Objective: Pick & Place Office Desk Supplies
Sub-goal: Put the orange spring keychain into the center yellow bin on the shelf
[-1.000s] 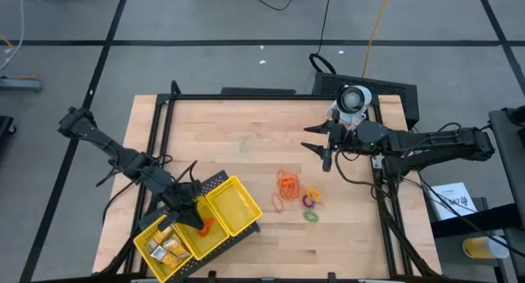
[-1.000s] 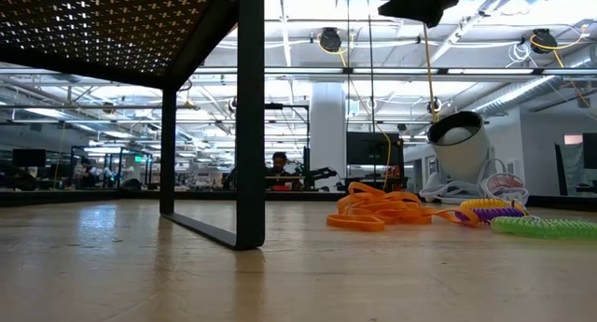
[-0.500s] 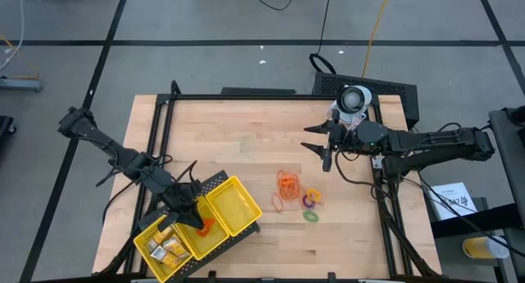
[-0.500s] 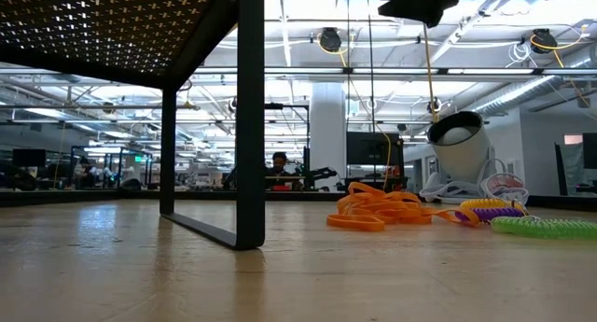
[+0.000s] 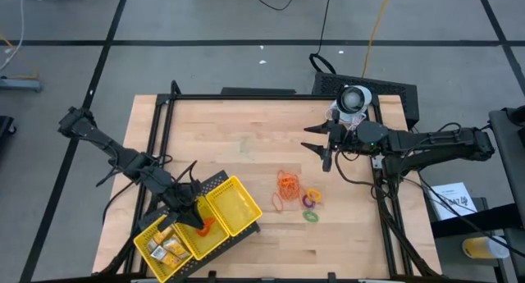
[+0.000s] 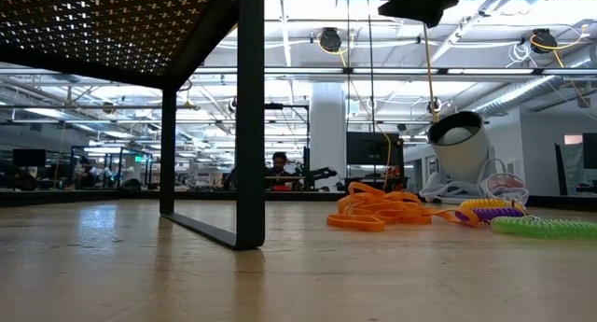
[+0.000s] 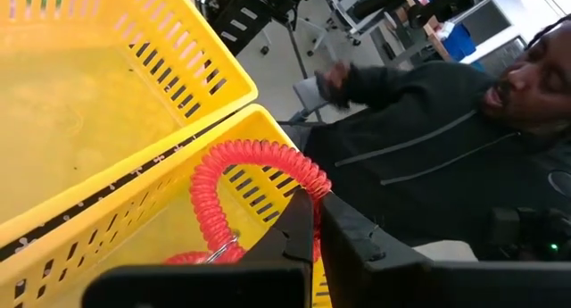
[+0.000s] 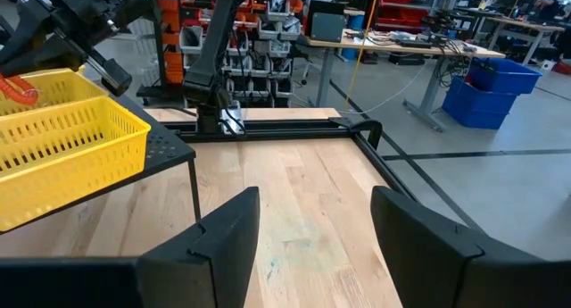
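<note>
Red coil ring (image 7: 234,196) sits pinched between the closed fingers of the left gripper (image 7: 314,220), held over the middle compartment of the yellow tray (image 5: 238,203); from above it shows as a red-orange speck at the gripper tip (image 5: 203,225). The tray rests tilted on a black perforated stand (image 5: 209,182) at the table's front left corner. Its outer compartment holds a cluster of small yellow-gold blocky pieces (image 5: 168,247), while the compartment nearest the table's centre looks bare.

Near the middle of the wooden table (image 5: 246,127) lies the rest of the supplies: a tangle of orange rubber-band loops (image 5: 287,183), one loose loop (image 5: 277,203) just beside it, then a yellow ring (image 5: 313,192), a purple ring (image 5: 309,202) and a green ring (image 5: 311,216) close together (the low view shows them as coiled bands lying flat on the wood).

The right gripper (image 5: 322,147) hangs above the table's far right part, well apart from the pile, its fingers (image 8: 223,232) partly open and holding nothing. A white dome lamp (image 5: 354,98) stands at the far right edge behind it.

A person in a dark top (image 7: 428,156) shows beyond the tray in the left wrist view.
</note>
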`<state>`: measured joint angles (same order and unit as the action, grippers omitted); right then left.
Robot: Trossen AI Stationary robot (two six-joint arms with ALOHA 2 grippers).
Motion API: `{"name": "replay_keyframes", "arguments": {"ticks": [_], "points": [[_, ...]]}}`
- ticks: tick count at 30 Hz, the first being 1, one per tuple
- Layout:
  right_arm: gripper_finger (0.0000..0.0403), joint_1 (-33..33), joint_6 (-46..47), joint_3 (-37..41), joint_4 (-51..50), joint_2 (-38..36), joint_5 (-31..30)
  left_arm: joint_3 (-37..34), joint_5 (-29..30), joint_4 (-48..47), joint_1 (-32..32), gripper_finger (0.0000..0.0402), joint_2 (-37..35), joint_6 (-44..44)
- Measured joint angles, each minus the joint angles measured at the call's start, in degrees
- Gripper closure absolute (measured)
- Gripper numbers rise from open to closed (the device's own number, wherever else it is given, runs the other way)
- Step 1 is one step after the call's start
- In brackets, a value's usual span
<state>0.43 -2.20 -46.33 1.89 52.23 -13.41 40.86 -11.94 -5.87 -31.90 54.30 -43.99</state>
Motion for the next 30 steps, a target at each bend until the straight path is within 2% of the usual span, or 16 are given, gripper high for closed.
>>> {"name": "replay_keyframes", "arguments": {"ticks": [8, 17, 24, 30], "points": [[0.0199, 0.0, 0.0, 0.0, 0.0, 0.0, 0.0, 0.0, 1.1, 0.0, 0.1, 0.0373, 0.0, -1.3], [0.0198, 0.0, 0.0, 0.0, 0.0, 0.0, 0.0, 0.0, 1.1, 0.0, 0.1, 0.0396, 0.0, -1.3], [0.0195, 0.0, 0.0, 0.0, 0.0, 0.0, 0.0, 0.0, 1.1, 0.0, 0.1, 0.0374, 0.0, -1.4], [0.0193, 0.0, 0.0, 0.0, 0.0, 0.0, 0.0, 0.0, 1.1, 0.0, 0.1, 0.0387, 0.0, -1.3]]}}
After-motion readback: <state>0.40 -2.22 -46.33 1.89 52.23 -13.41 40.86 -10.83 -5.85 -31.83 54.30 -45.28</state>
